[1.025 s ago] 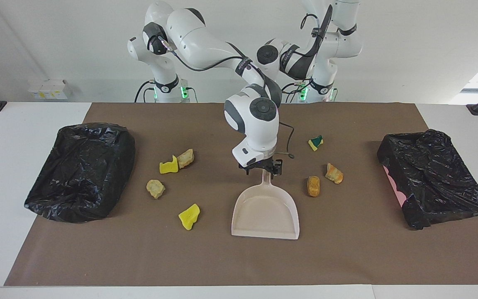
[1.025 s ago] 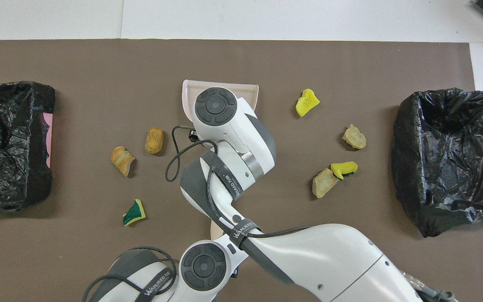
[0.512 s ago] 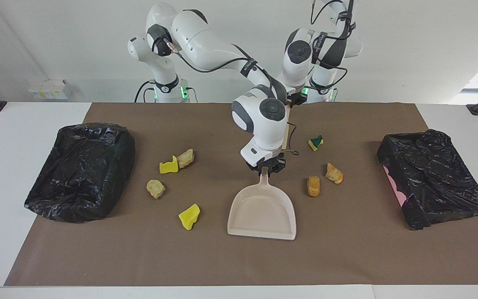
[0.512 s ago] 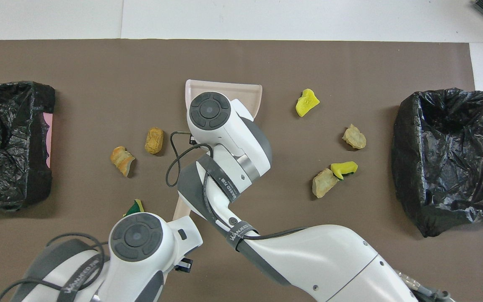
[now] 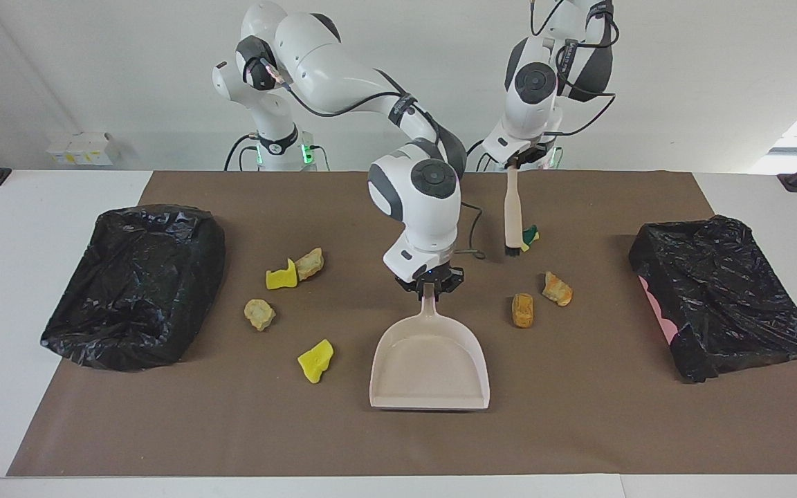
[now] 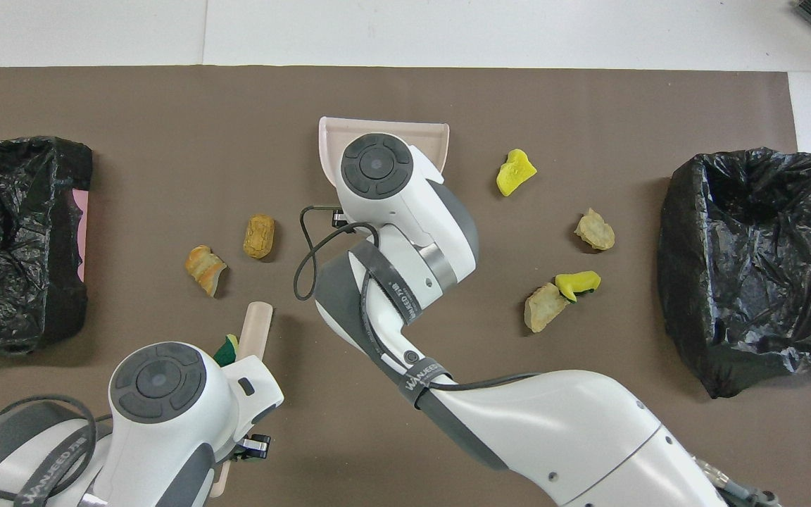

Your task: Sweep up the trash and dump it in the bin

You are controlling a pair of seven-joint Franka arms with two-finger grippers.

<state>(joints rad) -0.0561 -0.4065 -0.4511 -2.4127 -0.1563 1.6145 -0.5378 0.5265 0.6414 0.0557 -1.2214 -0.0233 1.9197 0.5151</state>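
Since a moment ago the left gripper (image 5: 515, 162) has lifted clear, brush (image 5: 511, 214) hanging roughly level over the green-yellow chunk (image 5: 529, 236); fingers apparently clamped on its handle. Right gripper (image 5: 429, 285) pinches the dustpan (image 5: 429, 363) handle mid-mat; the other trash pieces lie scattered toward both arms' ends.

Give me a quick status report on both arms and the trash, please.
Right tool shut on beige plastic dustpan, empty. Left tool holds pale brush roughly level beside yellow-green chunk. All seven sponge chunks unswept; black-lined bins untouched.
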